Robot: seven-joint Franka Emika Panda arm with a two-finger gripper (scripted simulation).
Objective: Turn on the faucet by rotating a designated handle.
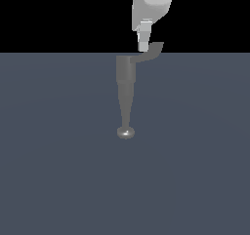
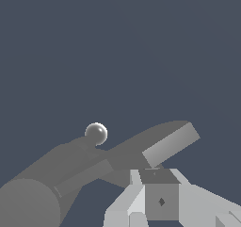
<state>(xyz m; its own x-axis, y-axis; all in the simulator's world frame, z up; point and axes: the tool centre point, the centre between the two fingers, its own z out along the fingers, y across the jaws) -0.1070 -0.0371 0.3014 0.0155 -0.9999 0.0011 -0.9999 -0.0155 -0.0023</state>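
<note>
The faucet (image 1: 125,90) stood on your grey surface (image 1: 58,170), knob (image 1: 126,132) nearest, handle (image 1: 150,51) branching toward the exterior view's right. Behind it, your tool (image 1: 142,45) hung against the handle; how far it was spread, you couldn't tell.

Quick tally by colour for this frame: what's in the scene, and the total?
Grey: 2 - faucet, handle
White: 1 - hand
Blue-grey: 1 - floor
Total: 4
</note>
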